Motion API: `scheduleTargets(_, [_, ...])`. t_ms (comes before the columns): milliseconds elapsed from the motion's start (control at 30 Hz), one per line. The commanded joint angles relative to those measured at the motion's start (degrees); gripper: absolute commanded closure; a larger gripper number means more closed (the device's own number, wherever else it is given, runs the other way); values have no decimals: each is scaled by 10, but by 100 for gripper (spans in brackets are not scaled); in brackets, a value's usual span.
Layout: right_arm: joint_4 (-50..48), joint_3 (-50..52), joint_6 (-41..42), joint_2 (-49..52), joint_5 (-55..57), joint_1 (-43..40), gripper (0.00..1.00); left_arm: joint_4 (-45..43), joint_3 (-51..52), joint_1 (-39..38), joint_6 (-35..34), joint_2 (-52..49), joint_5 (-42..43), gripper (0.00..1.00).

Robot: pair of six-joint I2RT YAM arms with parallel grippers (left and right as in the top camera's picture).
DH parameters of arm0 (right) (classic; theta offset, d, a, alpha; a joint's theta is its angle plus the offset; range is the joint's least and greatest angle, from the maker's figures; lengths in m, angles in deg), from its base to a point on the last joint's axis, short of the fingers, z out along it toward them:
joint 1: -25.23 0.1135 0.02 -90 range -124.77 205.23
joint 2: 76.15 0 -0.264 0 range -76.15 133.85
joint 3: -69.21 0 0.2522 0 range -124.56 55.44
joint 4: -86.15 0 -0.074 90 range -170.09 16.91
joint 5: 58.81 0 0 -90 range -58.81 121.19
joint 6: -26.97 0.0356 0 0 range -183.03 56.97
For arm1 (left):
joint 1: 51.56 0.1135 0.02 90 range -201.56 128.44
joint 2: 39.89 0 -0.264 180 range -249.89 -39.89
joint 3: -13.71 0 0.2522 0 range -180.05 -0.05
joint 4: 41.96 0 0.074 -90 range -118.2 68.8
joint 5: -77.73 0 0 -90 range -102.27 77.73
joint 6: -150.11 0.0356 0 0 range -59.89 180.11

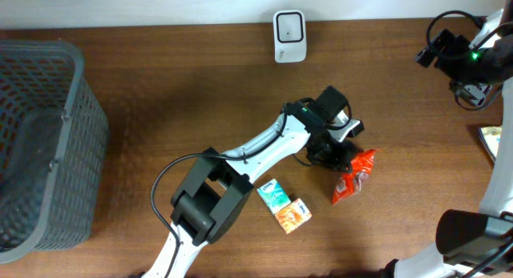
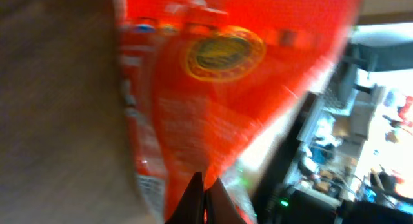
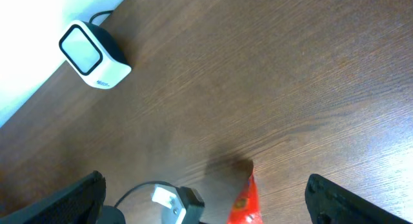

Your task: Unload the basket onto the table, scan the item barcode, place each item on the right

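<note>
Now the left hand [image 1: 343,152], clamped on the red packet [image 1: 355,175], should turn its barcode, seemingly hidden, toward the far scanner [image 1: 288,36]; right hand [image 3: 213,201] spread wide.

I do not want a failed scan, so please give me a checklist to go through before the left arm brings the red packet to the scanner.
1. The left gripper has its jaws shut on the red packet: ok.
2. Barcode turned toward the scanner: cannot tell, the print is blurred.
3. Packet in front of the scanner window: not ok, it is well apart.
4. Way over the table to the scanner is free: ok.
5. The right gripper is out of the way, jaws open: ok.
</note>
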Motion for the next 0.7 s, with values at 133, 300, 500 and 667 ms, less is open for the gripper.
scheduleTargets(133, [0, 2, 5, -2, -2, 3, 1, 39, -3, 46, 1, -5, -337, 69])
scheduleTargets(300, [0, 2, 5, -2, -2, 3, 1, 205, -137, 56, 4, 30, -364, 60])
scheduleTargets(500, [0, 2, 5, -2, -2, 3, 1, 196, -122, -43, 27, 22, -333, 84])
scheduleTargets(667, [0, 2, 5, -2, -2, 3, 1, 159, -123, -71, 27, -68, -343, 100])
